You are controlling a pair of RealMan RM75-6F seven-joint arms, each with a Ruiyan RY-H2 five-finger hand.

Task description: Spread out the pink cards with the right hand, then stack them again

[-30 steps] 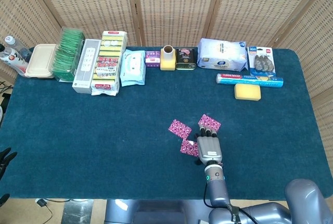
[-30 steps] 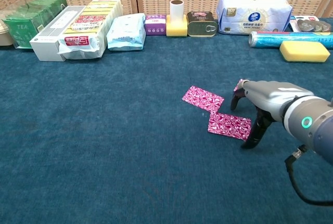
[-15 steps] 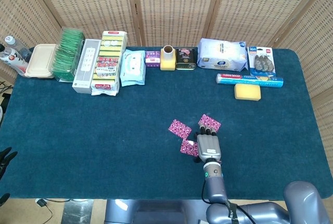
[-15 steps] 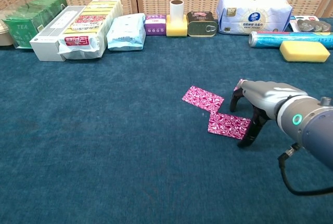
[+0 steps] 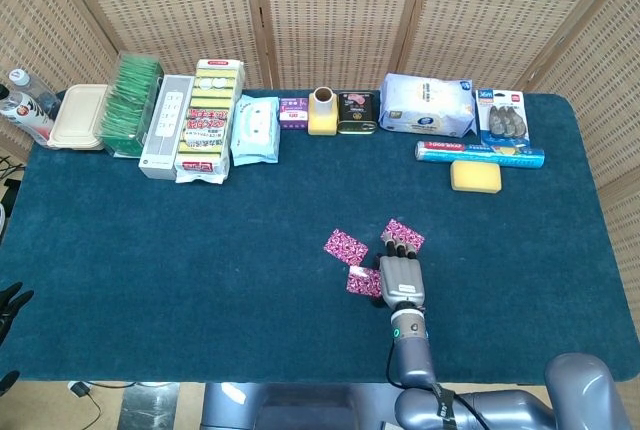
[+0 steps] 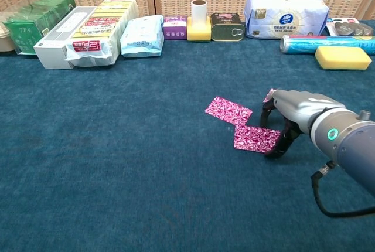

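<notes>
Chest view: at right of centre, three pink cards [image 6: 256, 138] are seen spread out; the nearest is pressed by the right hand [image 6: 285, 117], fingers curled downward.

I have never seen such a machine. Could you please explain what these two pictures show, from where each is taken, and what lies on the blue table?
This is a robot with two arms, each ending in a hand with fingers. One picture looks down from a camera on its head, the other looks forward from its chest.

Only the right hand shows properly. It is arched over three pink cards spread on the blue table, its fingers reaching down by the edge of the nearest card. It does not seem to hold anything; whether the fingers touch the cards I cannot tell. The left hand is not clearly visible.

Along the far edge stand household goods, such as a yellow sponge, a tin can and a tissue pack.
</notes>
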